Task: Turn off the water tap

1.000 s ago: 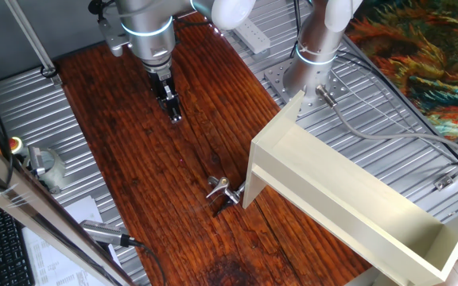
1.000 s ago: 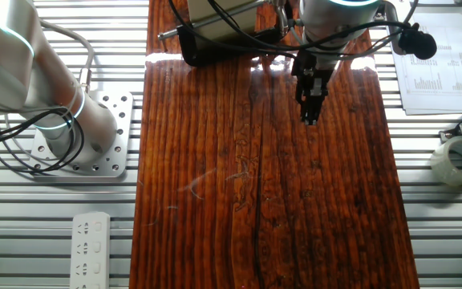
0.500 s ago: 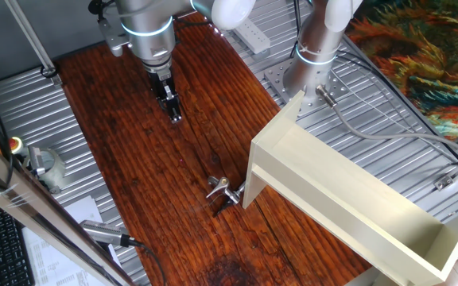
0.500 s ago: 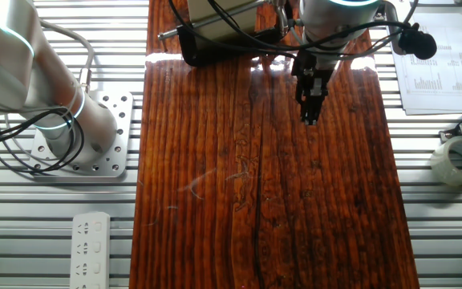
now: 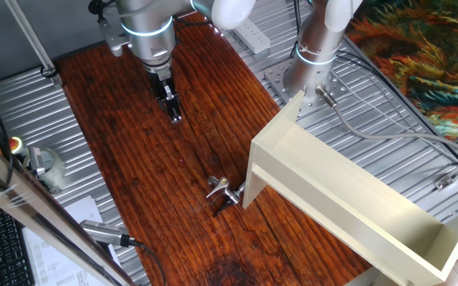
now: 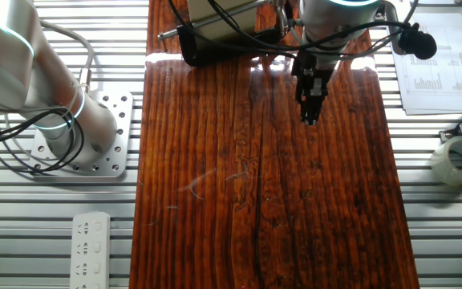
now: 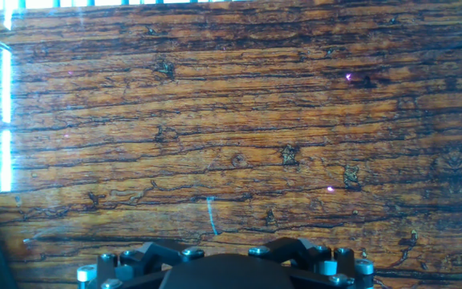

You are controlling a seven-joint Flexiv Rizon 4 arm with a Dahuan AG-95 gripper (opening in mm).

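Tool: fingers wide open, holding nothing, well apart from tap. Risk: open fingers could jab desk or knock tap sideways

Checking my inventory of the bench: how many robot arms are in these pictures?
2. One hangs over the far end of the wooden table, its claw pointing down. The other is bolted to the metal bench by the cream box; only its lower part shows.

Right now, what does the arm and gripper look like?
Arm: silver-grey metal links, white joint covers, a glowing cyan ring at the wrist. Black cables run along it. Gripper: narrow, black, two slim fingers with metallic tips. In the hand view only its dark base with silver screws shows.
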